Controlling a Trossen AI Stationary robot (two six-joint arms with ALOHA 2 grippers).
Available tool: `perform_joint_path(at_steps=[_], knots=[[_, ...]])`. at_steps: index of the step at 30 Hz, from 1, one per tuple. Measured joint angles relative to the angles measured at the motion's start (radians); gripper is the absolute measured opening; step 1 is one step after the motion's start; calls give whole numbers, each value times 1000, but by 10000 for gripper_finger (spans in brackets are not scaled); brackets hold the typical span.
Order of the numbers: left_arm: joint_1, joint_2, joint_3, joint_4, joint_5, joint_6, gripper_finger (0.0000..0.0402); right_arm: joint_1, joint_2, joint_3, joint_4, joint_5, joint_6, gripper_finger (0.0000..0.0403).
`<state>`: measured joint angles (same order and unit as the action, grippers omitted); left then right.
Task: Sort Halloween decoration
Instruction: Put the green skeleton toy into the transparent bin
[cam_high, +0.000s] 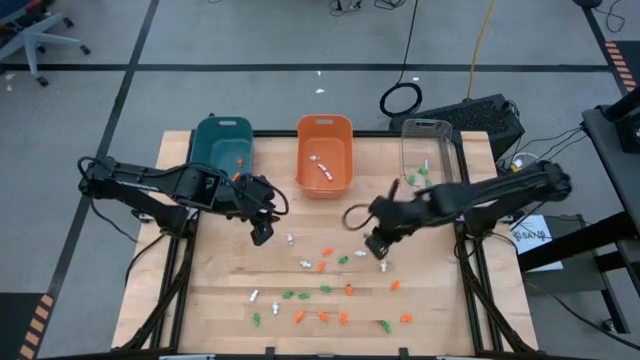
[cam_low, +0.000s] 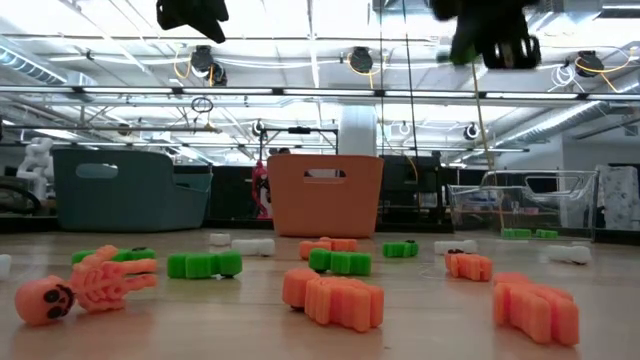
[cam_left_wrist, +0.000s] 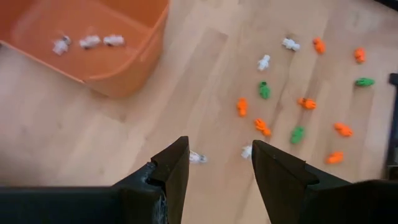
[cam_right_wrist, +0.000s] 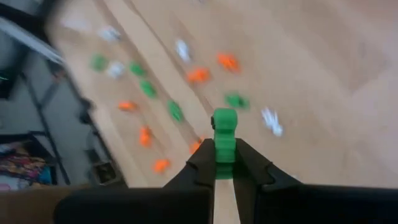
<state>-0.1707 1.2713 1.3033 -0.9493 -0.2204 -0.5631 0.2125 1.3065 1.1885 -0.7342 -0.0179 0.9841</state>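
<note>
Pale wood table (cam_high: 220, 300), right fingers (cam_right_wrist: 224, 163) pinching knobbly green trinket (cam_right_wrist: 224, 134), left fingers (cam_left_wrist: 214, 163) spread, perhaps empty.

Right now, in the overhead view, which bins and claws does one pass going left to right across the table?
Teal bin → left claw → orange bin → right claw, shut on a green trinket → clear bin.

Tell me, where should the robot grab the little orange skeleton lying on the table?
Grip the orange skeleton across its ribcage, coming straight down from above. It lies flat on the table, and the ribbed middle looks narrower than the round skull, so a pinch there should probably slip less.
</note>
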Motion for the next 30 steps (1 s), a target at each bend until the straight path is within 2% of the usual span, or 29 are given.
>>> perform_joint_path(at_steps=[8, 17, 24, 30], knots=[[46, 0, 0, 98, -47, 126, 173, -67, -223, 0, 37, 147, -244, 10], [171, 0, 1, 353, -43, 206, 173, -195, -381, 0, 38, 149, -483, 11], [270, 0, 1, 375, -43, 203, 173, -296, -470, 0, 42, 147, -611, 11], [300, 0, 1, 374, -43, 176, 173, -350, -525, 0, 55, 145, -714, 11]])
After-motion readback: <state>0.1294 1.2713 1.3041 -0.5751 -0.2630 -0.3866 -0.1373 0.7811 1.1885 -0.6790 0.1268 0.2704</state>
